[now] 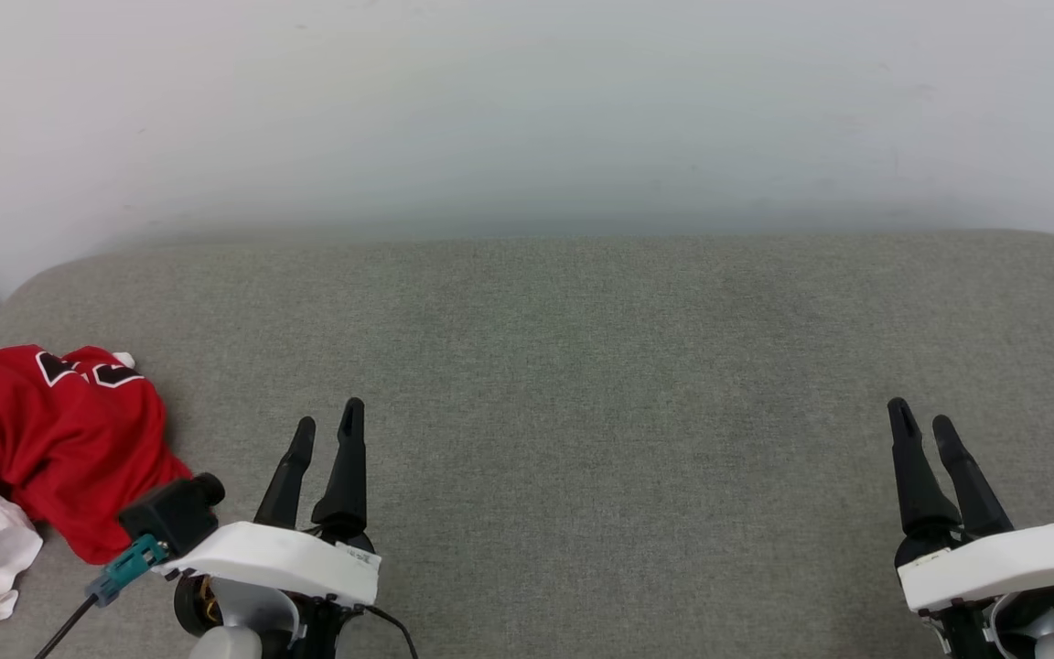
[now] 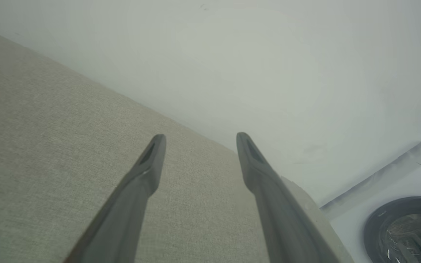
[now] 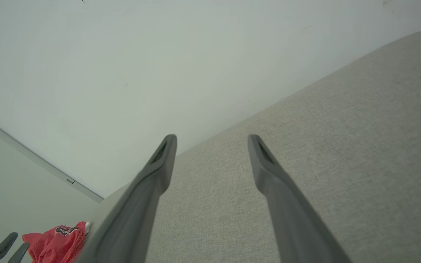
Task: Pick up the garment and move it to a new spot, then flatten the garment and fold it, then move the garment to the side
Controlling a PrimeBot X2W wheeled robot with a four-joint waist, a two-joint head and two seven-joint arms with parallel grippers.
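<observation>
Left claw near crumpled red-and-white garment.

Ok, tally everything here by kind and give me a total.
Shirt: 1
Grippers: 2 (left gripper, right gripper, both open)
Cushion: 1
Washer: 1
Total: 5

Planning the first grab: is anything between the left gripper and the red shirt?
Nothing visible. The garment lies bunched at the left end of the grey cushion, beside the open left gripper, only bare cushion between.
</observation>
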